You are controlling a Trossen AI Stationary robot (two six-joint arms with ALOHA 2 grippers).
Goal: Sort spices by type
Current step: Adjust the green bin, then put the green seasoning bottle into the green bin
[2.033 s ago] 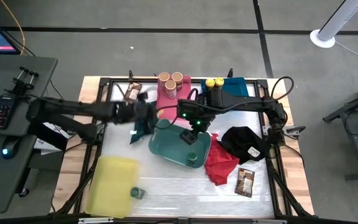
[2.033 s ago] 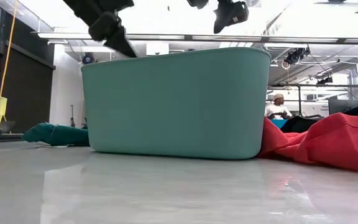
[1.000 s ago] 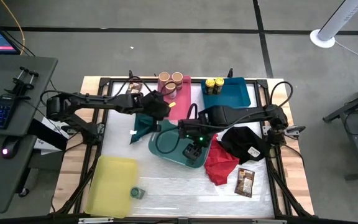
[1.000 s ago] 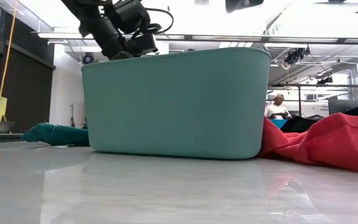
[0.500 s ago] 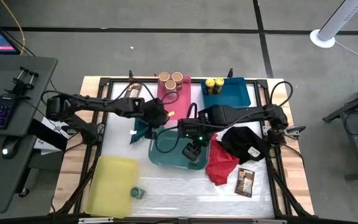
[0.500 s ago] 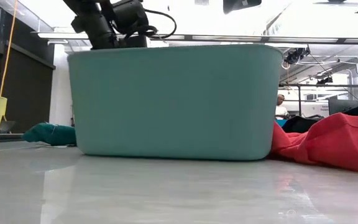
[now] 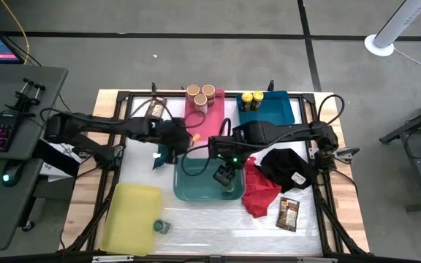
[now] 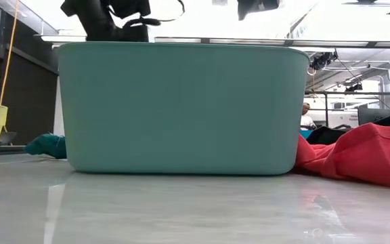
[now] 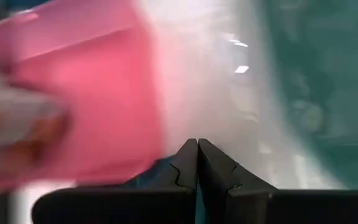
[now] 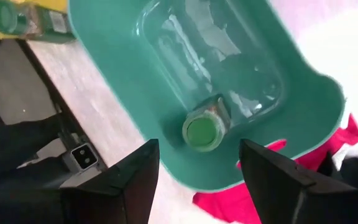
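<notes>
Nearest, a green-lidded jar [image 7: 159, 227] stood beside the yellow bin [image 7: 129, 218], on the viewer's side of the teal bin [image 7: 188, 188]. Inside the teal bin lay another green-lidded jar [image 10: 204, 129], and the right gripper [image 7: 223, 172] hung over it with fingers spread, holding nothing. At the teal bin's far left corner the left gripper [image 9: 197, 163] had its fingers pressed together, empty. Beyond the teal bin, tan-lidded jars [image 7: 200, 94] sat in the pink bin [image 7: 215, 115], yellow-lidded jars [image 7: 251, 98] in the blue bin [image 7: 278, 110].

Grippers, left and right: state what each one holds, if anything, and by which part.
Nothing. The left gripper is shut and empty beside the teal bin; the right gripper hangs open above a green-lidded jar.
</notes>
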